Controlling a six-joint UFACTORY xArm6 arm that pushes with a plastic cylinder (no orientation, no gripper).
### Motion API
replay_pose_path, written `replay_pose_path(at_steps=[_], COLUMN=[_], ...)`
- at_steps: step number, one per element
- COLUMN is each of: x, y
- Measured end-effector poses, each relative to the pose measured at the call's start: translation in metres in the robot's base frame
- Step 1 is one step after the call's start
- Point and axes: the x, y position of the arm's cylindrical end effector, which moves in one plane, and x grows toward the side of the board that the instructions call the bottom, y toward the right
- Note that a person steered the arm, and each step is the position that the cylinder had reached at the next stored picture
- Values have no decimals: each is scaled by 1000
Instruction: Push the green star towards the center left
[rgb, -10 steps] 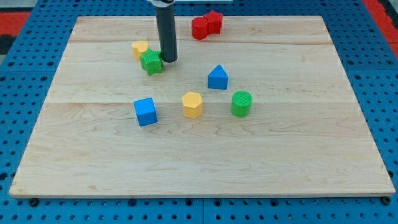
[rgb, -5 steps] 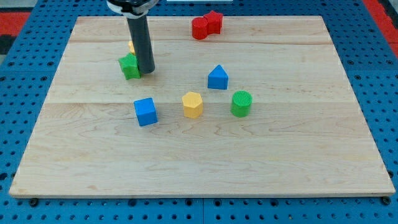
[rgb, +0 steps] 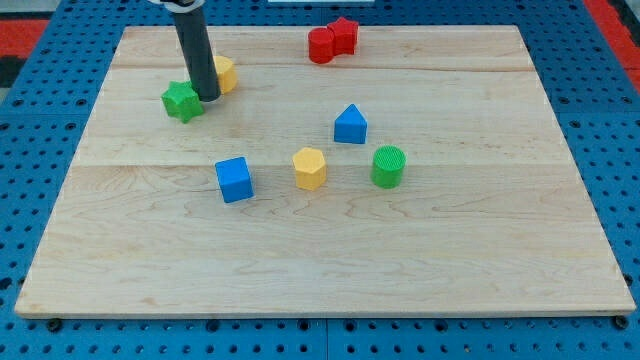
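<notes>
The tabletop (rgb: 480, 260) was a pale wooden board of joined planks with visible grain, lying on a blue perforated base. The dark, smooth, cylindrical rod came down near the top-left corner, and my tip (rgb: 207, 97) rested on the wood just to the view's right of the green star (rgb: 182, 101), touching or nearly touching it; the arm carried no gripper, so there was nothing to be apart or together. The green star, a small ridged block, sat in the upper left part of the tabletop, well in from the left edge. Just behind the rod, partly hidden by it, lay a yellow block (rgb: 225, 73) whose shape I could not make out. Near the top edge, two red blocks (rgb: 332, 40) sat pressed together, one rounded, the other star-like. Around the centre stood a blue block with a peaked top (rgb: 350, 125), a ribbed green cylinder (rgb: 388, 166), a yellow hexagonal block (rgb: 310, 168) and, to the view's left of that one, a blue cube (rgb: 234, 179).
</notes>
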Motion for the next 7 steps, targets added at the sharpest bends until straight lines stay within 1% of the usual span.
replay_pose_path(at_steps=[2, 4, 7], x=[14, 29, 32], y=[-25, -25, -51])
